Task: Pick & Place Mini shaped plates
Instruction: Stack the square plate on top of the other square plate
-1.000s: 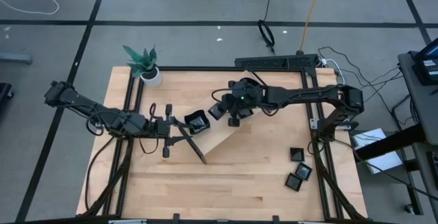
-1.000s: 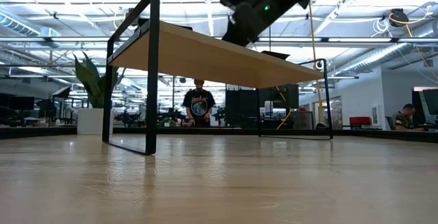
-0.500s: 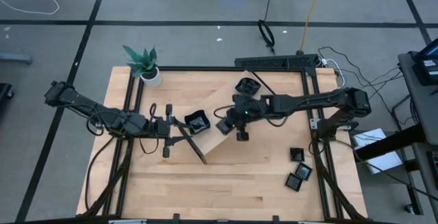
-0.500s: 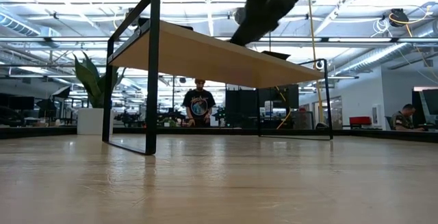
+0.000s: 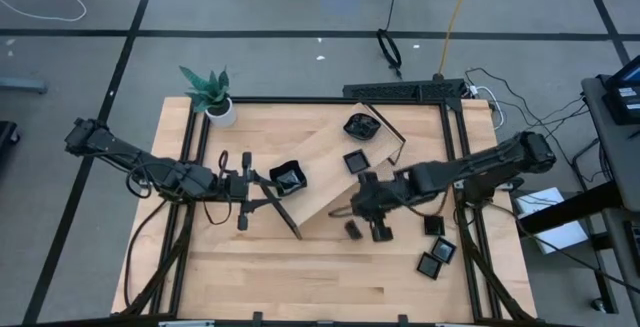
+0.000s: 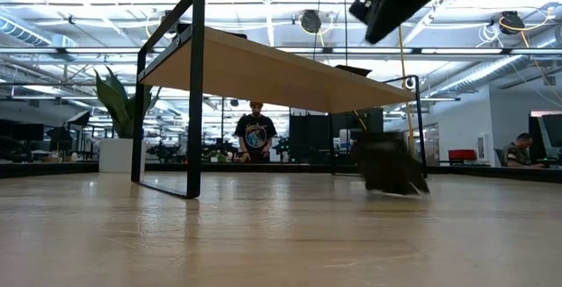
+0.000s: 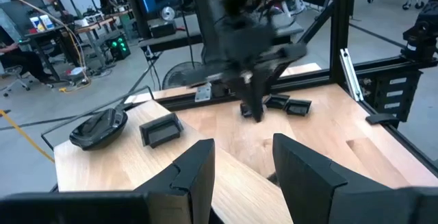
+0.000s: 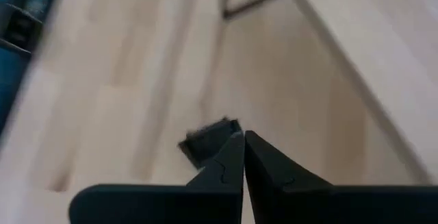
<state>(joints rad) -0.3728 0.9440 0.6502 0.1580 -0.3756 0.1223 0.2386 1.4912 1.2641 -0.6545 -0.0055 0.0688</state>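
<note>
Plates are spread across the table in the high view: a rounded black dish (image 5: 359,126) and a square plate (image 5: 355,161) sit on the pale wooden tray (image 5: 325,182), which runs diagonally and stands on black legs at both ends, another black dish (image 5: 288,178) lies by the tray's left edge, and three more square plates (image 5: 436,247) wait in a cluster near the right frame rail. The right gripper (image 5: 377,230) is off the tray's lower right edge, fingers pressed fully together and carrying nothing; its wrist view shows the two tips meeting with a small dark square plate (image 8: 209,138) tipped up and moving over the bare tabletop just ahead of them. That same loose plate (image 5: 354,230) shows just beside the gripper, on its tray side, so the right arm is plainly the nearer one. The left gripper (image 5: 243,185) hangs at the tray's black end rail, fingers (image 7: 194,169) spread partway; whether they bear on the rail cannot be told. Judging from this, the pickup turns on the plate just off the tips toward the tray: the jaws would have to spread first and straddle one raised edge. Risk: closed tips could nudge the glossy plate away.
</note>
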